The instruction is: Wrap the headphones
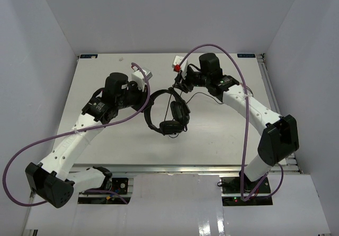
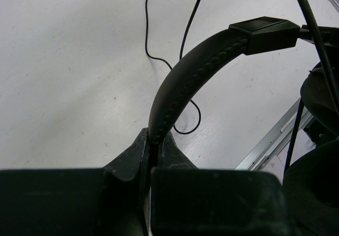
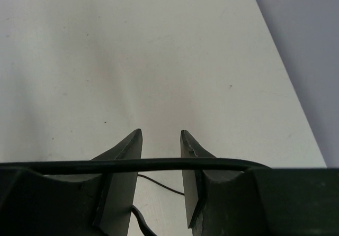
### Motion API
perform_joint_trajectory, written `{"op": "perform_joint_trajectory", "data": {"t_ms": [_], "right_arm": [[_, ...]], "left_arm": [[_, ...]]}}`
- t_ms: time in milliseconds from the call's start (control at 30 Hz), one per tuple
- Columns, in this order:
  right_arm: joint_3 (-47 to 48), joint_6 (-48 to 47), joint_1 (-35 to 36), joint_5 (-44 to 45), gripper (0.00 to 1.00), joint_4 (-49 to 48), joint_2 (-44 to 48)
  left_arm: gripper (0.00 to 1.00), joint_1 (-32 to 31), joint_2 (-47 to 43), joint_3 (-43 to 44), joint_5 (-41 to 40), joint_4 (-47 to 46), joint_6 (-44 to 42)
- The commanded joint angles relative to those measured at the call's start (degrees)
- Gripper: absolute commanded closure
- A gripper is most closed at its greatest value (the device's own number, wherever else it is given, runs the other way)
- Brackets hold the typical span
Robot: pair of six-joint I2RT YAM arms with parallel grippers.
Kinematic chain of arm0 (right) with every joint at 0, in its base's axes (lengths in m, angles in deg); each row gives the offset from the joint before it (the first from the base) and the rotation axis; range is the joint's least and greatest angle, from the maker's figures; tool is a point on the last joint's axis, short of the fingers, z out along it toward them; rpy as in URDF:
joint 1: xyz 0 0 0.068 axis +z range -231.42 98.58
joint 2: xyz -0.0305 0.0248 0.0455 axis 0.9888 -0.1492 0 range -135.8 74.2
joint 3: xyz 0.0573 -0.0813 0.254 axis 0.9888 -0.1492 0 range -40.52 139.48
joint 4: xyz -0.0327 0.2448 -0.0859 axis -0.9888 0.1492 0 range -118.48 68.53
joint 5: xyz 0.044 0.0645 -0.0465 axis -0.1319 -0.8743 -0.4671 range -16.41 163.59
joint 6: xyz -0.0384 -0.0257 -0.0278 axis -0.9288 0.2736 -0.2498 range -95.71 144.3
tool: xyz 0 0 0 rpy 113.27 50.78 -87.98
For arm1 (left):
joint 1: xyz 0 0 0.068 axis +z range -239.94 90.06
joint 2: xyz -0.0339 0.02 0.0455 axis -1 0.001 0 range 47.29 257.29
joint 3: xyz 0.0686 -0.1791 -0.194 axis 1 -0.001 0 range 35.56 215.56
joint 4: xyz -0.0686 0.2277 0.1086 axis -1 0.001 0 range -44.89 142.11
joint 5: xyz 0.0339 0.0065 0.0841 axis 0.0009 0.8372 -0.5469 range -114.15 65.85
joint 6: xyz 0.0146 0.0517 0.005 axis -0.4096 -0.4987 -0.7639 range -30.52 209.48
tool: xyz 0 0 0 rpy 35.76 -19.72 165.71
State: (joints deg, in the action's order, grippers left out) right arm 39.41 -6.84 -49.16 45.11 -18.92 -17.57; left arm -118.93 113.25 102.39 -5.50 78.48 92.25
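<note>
Phones: headphones (image 1: 168, 111) mid-frame in top view, earcups hanging low.
L grip: left gripper (image 2: 155, 141) clenched on headband (image 2: 185, 82).
R grip: right gripper (image 3: 161, 135) fingers apart; cord (image 3: 159, 165) lies across them, not pinched.
Progress: early, I'd say. Cord trails loose, no wraps seen; all winding left.
Text: none legible.

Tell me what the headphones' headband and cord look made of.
Headband: looks like matte black leatherette, judging by the fine grain and the stitched seam running along it; could be moulded rubber. Cord: thin and black, probably a rubber or PVC jacket; it lies in loose curls, with no braid visible.
</note>
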Motion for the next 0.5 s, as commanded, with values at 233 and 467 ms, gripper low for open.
{"op": "perform_joint_trajectory", "data": {"t_ms": [233,467], "right_arm": [[-4.40,7.70,-1.85,-10.85,0.73,-4.22,2.54],[-3.48,11.79,-1.99,-13.54,0.72,-5.64,2.87]], "left_arm": [[1.00,-0.45,-0.42,8.09,2.30,-2.97,9.22],[1.00,-0.45,1.57,8.93,7.88,-6.45,15.61]]}}
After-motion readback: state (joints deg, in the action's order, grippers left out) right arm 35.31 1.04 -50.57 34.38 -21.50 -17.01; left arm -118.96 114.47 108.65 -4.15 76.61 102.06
